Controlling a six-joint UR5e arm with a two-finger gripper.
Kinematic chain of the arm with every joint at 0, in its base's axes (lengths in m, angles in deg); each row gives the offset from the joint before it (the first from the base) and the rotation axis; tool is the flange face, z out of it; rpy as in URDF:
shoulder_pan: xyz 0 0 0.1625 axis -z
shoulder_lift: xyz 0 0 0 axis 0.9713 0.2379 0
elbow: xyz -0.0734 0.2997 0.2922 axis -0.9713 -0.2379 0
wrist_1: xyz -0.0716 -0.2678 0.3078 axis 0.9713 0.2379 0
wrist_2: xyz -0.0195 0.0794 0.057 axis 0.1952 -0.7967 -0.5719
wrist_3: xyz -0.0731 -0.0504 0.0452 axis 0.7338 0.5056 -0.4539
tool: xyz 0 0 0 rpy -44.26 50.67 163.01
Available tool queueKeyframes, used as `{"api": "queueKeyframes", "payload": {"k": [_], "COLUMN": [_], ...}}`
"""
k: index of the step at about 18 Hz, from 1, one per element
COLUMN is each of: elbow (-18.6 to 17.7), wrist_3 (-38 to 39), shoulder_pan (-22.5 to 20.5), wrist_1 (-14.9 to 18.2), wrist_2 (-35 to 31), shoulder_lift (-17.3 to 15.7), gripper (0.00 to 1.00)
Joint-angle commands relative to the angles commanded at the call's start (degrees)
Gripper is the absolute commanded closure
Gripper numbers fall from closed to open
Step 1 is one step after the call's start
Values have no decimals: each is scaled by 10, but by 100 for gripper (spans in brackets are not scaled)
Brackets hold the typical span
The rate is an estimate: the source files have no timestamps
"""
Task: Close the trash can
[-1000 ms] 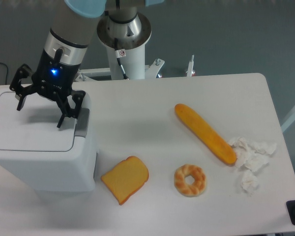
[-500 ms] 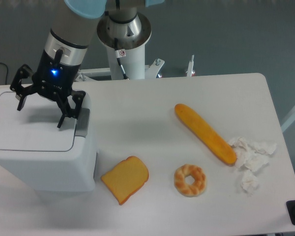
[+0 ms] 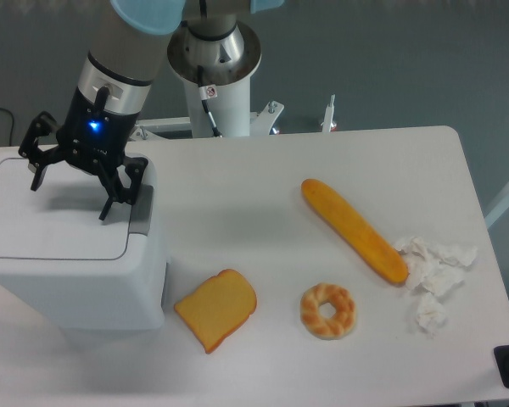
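Almost nothing is changing: my gripper (image 3: 70,195), jaws spread and grasping nothing, is still hovering over the trash can (image 3: 68,254), whose lid is lying flat, seemingly closed.

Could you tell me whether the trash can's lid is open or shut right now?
Shut: the trash can has its lid lying flat across the top, with the open gripper just above it.

A smooth, matt plastic trash can (image 3: 64,254) sits at nine o'clock on the matt white table (image 3: 263,178); at three o'clock, crumpled paper tissue (image 3: 433,275) lies beside a glossy baguette (image 3: 353,229), with a glazed-looking doughnut (image 3: 327,310) and matt toast slice (image 3: 216,309) nearby.
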Motion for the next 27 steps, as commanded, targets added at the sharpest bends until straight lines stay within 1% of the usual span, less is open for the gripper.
{"api": "queueKeyframes", "payload": {"k": [8,14,19,21,25,27], "elbow": [14,35,47,54,69,73], "wrist_3": [7,-2,-12,-46,-98,-140], "shoulder_pan": [-9,-34,-92,-112,-172,-201], "wrist_1": [-1,-4,-4,-5,-5,-5], "wrist_2": [11,11,11,10,-6,-6], "shoulder_lift": [-4,-4,-12,-12,-11,-11], "gripper": [0,0,0,0,0,0]}}
